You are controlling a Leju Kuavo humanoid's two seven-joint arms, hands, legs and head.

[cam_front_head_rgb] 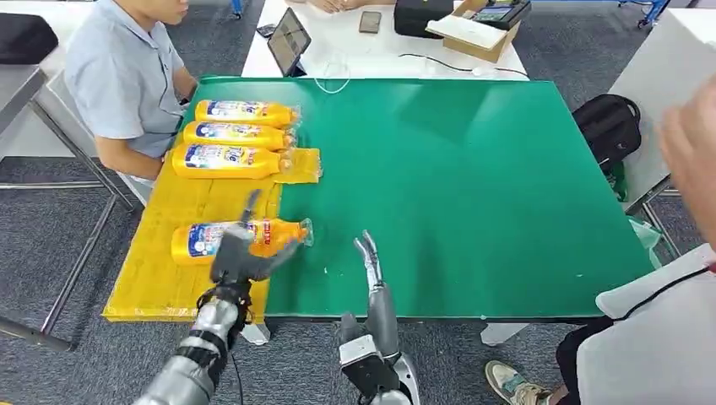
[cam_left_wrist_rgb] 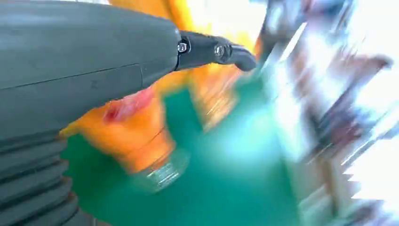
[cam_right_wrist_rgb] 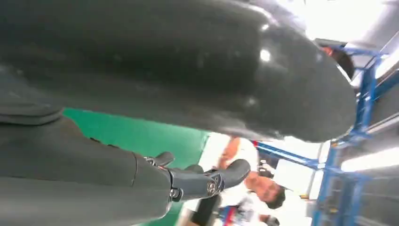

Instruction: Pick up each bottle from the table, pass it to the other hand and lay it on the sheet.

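Observation:
Three orange bottles (cam_front_head_rgb: pixel 245 111), (cam_front_head_rgb: pixel 236 134), (cam_front_head_rgb: pixel 226 160) lie side by side on the far part of the yellow sheet (cam_front_head_rgb: pixel 152 278), which covers the left side of the green table (cam_front_head_rgb: pixel 473 186). A fourth orange bottle (cam_front_head_rgb: pixel 203 240) lies nearer me on the sheet, its clear cap end reaching over the green top. My left hand (cam_front_head_rgb: pixel 241 257) hovers just over this bottle with fingers spread and nothing gripped. The blurred left wrist view shows that bottle (cam_left_wrist_rgb: pixel 136 136) below my left hand (cam_left_wrist_rgb: pixel 94 61). My right hand (cam_front_head_rgb: pixel 369 257) is at the table's front edge, fingers straight and empty; its fingers (cam_right_wrist_rgb: pixel 207 181) also show in the right wrist view.
A seated person (cam_front_head_rgb: pixel 127 76) is close to the sheet's far left corner. Another person (cam_front_head_rgb: pixel 667 337) stands at the right, a blurred hand (cam_front_head_rgb: pixel 692 143) raised. A tablet (cam_front_head_rgb: pixel 290 40) and a box (cam_front_head_rgb: pixel 473 29) sit on the white table behind. A black backpack (cam_front_head_rgb: pixel 608 126) lies right of the table.

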